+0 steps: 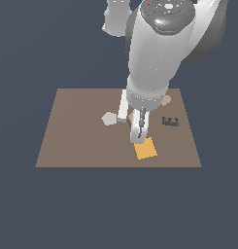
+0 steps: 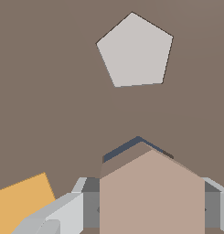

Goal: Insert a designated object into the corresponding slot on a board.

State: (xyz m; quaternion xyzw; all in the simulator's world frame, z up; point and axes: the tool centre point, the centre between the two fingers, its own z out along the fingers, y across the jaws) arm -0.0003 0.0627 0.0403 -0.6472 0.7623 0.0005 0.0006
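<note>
My gripper (image 2: 150,208) is shut on the designated object (image 2: 152,192), a flat tan-pink block with a pointed edge; a grey finger (image 2: 63,210) shows on either side of it. Just beyond the block's point, a dark blue-grey sliver of the slot (image 2: 125,148) shows in the brown board (image 2: 49,91), so the block sits right over or partly in the slot. In the exterior view the gripper (image 1: 138,137) points down at the board (image 1: 81,141) near its middle, and the arm hides most of the block and the slot.
A pale grey-white five-sided piece (image 2: 134,50) lies on the board beyond the slot (image 1: 109,118). An orange square tile (image 1: 145,148) lies beside the gripper (image 2: 22,203). A dark E-shaped cutout (image 1: 170,121) and a tan piece (image 1: 165,100) lie toward the exterior view's right.
</note>
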